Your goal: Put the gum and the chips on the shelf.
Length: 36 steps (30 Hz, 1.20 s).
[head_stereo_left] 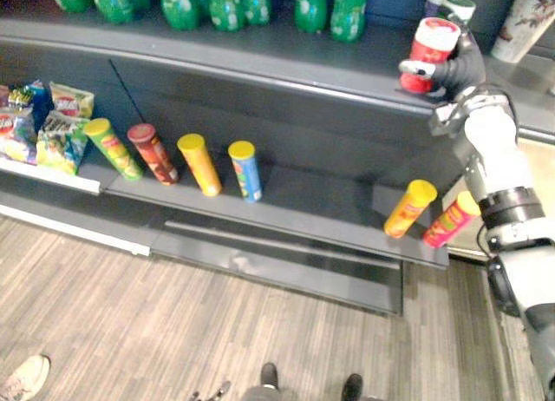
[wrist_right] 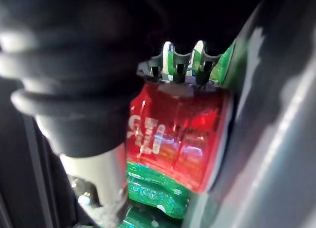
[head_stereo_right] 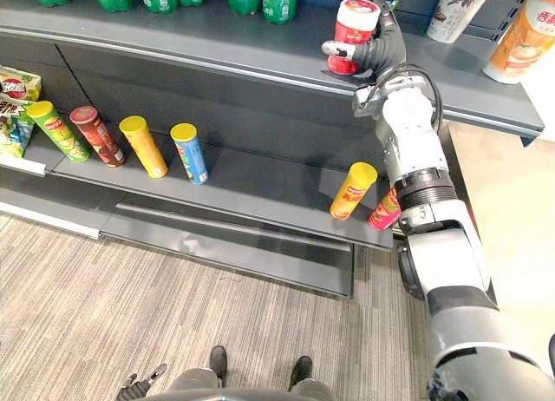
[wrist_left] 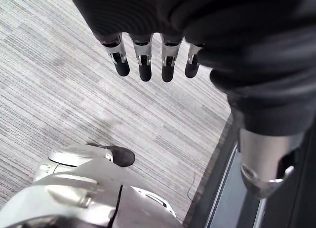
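My right hand (head_stereo_left: pixel 464 67) is raised to the upper shelf (head_stereo_left: pixel 286 58) and opening around a red gum tub (head_stereo_left: pixel 431 52) with a white lid, upright just above the shelf's front edge. In the right wrist view the fingers (wrist_right: pixel 178 72) curl over the red tub (wrist_right: pixel 177 134). Two chip cans lean on the lower shelf (head_stereo_left: pixel 321 201) at its right end: an orange one (head_stereo_left: pixel 409 208) and a red-pink one (head_stereo_left: pixel 450 220). Further left stand several more chip cans, among them a yellow (head_stereo_left: pixel 200 164) and a blue one (head_stereo_left: pixel 246 170). My left hand (wrist_left: pixel 148 60) hangs over the floor with straight fingers, holding nothing.
Green bottles (head_stereo_left: pixel 225 6) line the back of the upper shelf, with printed cups (head_stereo_left: pixel 525 19) at its right end. Snack bags (head_stereo_left: pixel 43 123) fill the lower shelf's left end. A pale shoe (head_stereo_left: pixel 22 377) shows on the wood-look floor at the lower left.
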{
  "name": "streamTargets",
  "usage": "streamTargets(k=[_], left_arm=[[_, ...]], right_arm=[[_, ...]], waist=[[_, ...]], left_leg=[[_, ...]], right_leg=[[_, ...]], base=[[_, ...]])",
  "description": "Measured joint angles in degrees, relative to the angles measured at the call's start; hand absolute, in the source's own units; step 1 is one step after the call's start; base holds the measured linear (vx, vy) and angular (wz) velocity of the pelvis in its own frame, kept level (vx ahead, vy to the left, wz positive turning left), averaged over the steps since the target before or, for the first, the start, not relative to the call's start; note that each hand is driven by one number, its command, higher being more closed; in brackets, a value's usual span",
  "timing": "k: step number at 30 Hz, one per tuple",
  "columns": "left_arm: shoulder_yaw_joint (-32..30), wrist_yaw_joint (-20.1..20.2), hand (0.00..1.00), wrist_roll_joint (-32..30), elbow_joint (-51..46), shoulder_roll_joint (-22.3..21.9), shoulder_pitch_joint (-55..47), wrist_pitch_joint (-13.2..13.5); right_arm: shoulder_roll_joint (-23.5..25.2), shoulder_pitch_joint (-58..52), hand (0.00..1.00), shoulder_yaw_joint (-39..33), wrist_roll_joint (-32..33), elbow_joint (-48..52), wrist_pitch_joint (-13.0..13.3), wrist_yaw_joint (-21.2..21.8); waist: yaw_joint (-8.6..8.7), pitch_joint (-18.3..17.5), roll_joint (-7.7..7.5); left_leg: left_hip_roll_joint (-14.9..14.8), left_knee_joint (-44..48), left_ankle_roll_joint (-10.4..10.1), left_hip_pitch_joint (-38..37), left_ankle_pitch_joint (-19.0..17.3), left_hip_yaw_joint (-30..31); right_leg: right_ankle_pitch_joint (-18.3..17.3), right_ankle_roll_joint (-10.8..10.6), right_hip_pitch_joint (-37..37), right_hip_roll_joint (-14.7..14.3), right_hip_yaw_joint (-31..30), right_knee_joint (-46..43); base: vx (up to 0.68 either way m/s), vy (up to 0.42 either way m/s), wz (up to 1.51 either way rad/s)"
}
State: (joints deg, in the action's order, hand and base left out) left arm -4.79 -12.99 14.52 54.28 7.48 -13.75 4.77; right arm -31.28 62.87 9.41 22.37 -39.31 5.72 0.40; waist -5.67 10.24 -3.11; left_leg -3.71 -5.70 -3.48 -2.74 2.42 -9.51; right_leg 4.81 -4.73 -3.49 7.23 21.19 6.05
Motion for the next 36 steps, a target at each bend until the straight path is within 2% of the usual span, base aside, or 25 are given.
streamTargets(k=[4, 13, 19, 23, 26, 28, 31, 34, 36], left_arm=[[0.14, 0.14, 0.00, -0.01, -0.13, 0.01, 0.11, 0.00], [0.16, 0.54, 0.00, -0.01, -0.26, 0.20, 0.13, 0.01], [0.16, 0.82, 0.00, -0.04, -0.54, 0.33, 0.10, 0.01], [0.02, 0.88, 0.00, -1.87, -0.54, 0.49, 0.20, -0.01], [-0.05, 0.89, 0.00, -2.25, -0.52, 0.62, 0.44, -0.01], [-0.09, 0.89, 0.00, -2.27, -0.09, 0.81, 0.41, -0.01], [-0.10, 0.89, 0.00, -2.32, 0.12, 1.18, 0.50, 0.01], [-0.10, 0.87, 0.00, -2.32, 0.61, 1.30, 0.49, 0.03], [-0.10, 0.86, 0.00, -2.33, 0.61, 1.30, 0.51, 0.05]], right_arm=[[-0.06, 0.01, 0.00, 0.00, 0.04, -0.11, 0.19, 0.24], [-0.31, 0.01, 0.00, 0.01, 0.13, -0.46, 1.04, 1.20], [-0.31, -0.05, 0.00, 0.20, 0.16, -0.40, 2.63, 1.32], [-0.59, -0.06, 0.00, 0.20, 0.11, 1.90, 4.65, 1.03], [-3.87, -0.05, 0.00, 1.00, 0.09, 6.65, 6.90, 0.90], [-5.32, 0.01, 0.00, 1.05, 0.11, 10.26, 8.28, -0.12], [-6.52, 0.01, 0.00, 1.04, 0.15, 12.84, 9.59, -0.74], [-6.85, -0.11, 0.00, 0.64, 0.58, 15.75, 10.05, -1.24], [-7.05, -0.52, 0.00, -0.31, 1.65, 18.85, 11.33, -1.37]], waist=[[-0.80, 0.14, 0.01], [-0.86, 0.36, -0.39], [-0.83, 0.52, -0.69], [-0.52, 0.47, -0.78], [-0.44, 0.38, -0.94], [0.65, 0.16, -1.25], [0.96, -0.25, -1.75], [2.00, -0.86, -1.82], [2.49, -1.44, -1.79]], left_leg=[[-0.05, -0.05, -0.06, -0.38, -0.08, -0.85], [-0.12, -0.02, -0.06, -0.47, -0.09, -1.10], [-0.15, 0.21, -0.09, -0.83, -0.17, -2.29], [-0.62, 0.22, -0.05, -1.40, -0.36, -3.02], [-0.97, 0.22, -0.12, -1.51, -0.42, -3.88], [-1.30, 0.21, -0.17, -1.54, -0.45, -4.13], [-1.82, 0.22, -0.37, -1.60, -0.56, -5.34], [-2.08, 0.21, -0.47, -1.84, -0.62, -5.65], [-2.13, 0.21, -0.50, -1.86, -0.64, -5.78]], right_leg=[[0.00, 0.00, 0.02, -0.03, -0.85, 0.00], [0.02, 0.00, 0.04, -0.06, -1.40, 0.00], [0.17, -0.14, 0.23, -0.05, -2.35, 0.00], [0.30, -0.29, 0.19, -0.19, -3.11, 0.00], [0.38, -0.18, 0.48, -0.56, -3.88, 0.00], [0.39, -0.17, 0.69, -0.89, -4.32, 0.00], [0.65, 0.17, 1.31, -1.12, -5.40, 0.01], [0.65, 0.17, 1.30, -1.36, -5.75, 0.01], [0.65, 0.17, 1.36, -1.42, -5.89, 0.01]], base=[[0.00, 0.000, -0.10], [0.00, 0.000, 0.00], [0.01, -0.001, -0.07], [0.01, -0.015, -0.11], [0.00, -0.016, -0.13], [-0.01, -0.023, -0.11], [-0.01, -0.019, -0.24], [-0.01, -0.022, -0.08], [0.00, -0.007, -0.02]])
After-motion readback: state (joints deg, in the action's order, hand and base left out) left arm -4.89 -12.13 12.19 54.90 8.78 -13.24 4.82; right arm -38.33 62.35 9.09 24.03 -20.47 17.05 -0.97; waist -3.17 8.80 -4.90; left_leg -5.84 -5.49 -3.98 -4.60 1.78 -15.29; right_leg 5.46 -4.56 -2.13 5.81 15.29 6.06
